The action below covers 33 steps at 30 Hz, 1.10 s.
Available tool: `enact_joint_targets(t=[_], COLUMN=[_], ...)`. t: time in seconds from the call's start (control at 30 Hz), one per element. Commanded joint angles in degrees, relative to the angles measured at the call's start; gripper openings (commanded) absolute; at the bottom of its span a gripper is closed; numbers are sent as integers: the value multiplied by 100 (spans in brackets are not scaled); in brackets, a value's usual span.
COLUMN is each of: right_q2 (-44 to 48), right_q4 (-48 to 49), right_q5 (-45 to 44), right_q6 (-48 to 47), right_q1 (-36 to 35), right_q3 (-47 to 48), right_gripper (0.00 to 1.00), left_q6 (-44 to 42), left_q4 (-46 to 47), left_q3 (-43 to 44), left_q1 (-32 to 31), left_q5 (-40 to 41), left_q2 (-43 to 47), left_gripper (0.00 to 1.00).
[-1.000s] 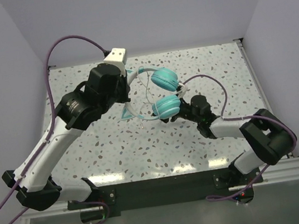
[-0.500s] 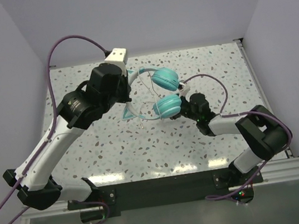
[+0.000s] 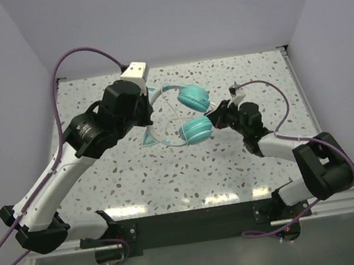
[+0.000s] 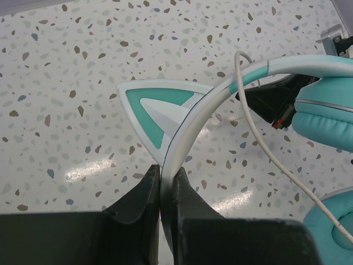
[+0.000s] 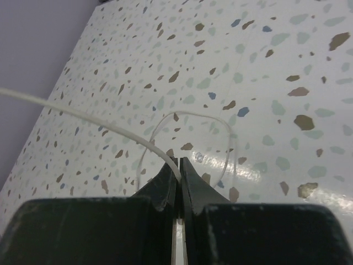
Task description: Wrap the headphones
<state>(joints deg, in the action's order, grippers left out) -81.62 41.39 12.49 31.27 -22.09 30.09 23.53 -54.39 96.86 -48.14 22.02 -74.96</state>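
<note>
Holding the headphones point(image 3: 194, 96) up over the table point(image 3: 137, 178), between the two arms. Gripping the headband point(image 4: 187, 118) with the left gripper point(image 4: 167, 176), squeezed tight on it right beside a cat ear point(image 4: 157, 107). Pinching the thin cable point(image 5: 110, 128) with the right gripper point(image 5: 177, 165), jaws pressed together on it, close to the lower ear cup point(image 3: 196, 129). Can see the cable running loose across the headband, with a slack loop low down near the table. Cannot tell if any turn goes all the way around the headband. Looks like an early part of the job: both grips made, wrapping hardly begun. Left to do, most likely: leading the cable round and round, pulling in the slack, tucking the end, then setting it all down.
</note>
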Motion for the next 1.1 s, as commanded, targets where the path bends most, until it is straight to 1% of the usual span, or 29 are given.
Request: enact_joint_targets(t=[0.0,0.3,0.4,0.57,0.73,0.9,1.07], right_q2=[138,-187,-336,-635,-671,-609,-635], right_q4=[-43,-412,-447,-263,-622,-781,-685], right_q5=[-72,-45,-80,314,324,254,307], right_q6=[134,134,230,538,486,407,433], right_q1=[406,626,828,1154,1207,1277,1391], right_q3=[76,621,718,919,1332,1404,1307], right_gripper=[0,0,0,0,0,0,0], left_q6=[222,214,222,222,214,275,328], left_q4=[535,605,605,588,640,693,719], left_q3=[-27,-194,-246,-369,-527,-615,-633], left_q1=[-11,-11,-11,-11,-11,-11,-11], left_q5=[-84,-145,-145,-154,-207,-154,-128], left_q2=[289,394,455,517,587,693,754], left_gripper=[0,0,0,0,0,0,0])
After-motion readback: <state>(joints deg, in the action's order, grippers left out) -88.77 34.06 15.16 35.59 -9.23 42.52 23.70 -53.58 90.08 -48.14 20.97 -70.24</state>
